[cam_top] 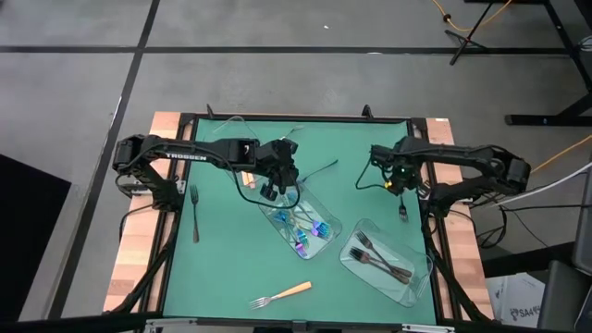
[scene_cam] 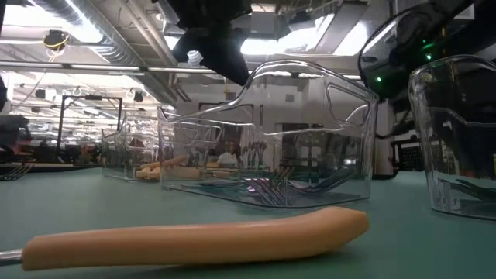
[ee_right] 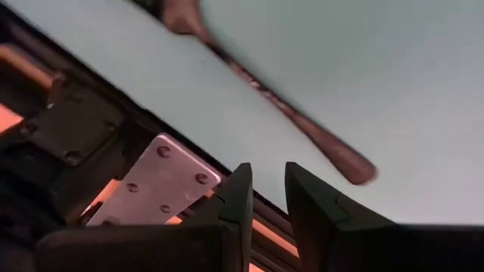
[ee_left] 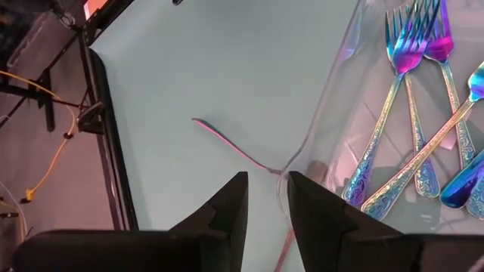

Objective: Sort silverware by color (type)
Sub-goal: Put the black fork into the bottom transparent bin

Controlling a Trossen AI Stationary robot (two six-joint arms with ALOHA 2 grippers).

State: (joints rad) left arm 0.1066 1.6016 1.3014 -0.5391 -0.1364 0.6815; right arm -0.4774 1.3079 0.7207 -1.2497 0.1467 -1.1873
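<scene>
Your left gripper (cam_top: 274, 181), frame centre, fingers slightly apart, empty, above the tray (cam_top: 326, 219) of iridescent forks (cam_top: 310, 231). Right gripper (cam_top: 400, 180), narrow gap, empty; dark fork (cam_top: 403, 213) just below it.

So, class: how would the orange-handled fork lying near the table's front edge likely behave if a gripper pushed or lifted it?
The orange-handled fork looks rigid, so it would probably slide on the green table rather than bend. Its rounded handle might slip between fingers. Lying flat, it looks awkward to grasp.

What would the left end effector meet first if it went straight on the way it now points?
Probably the near wall of the clear tray holding the iridescent forks. The left end effector has its fingers slightly apart just short of it; depth is unclear.
</scene>
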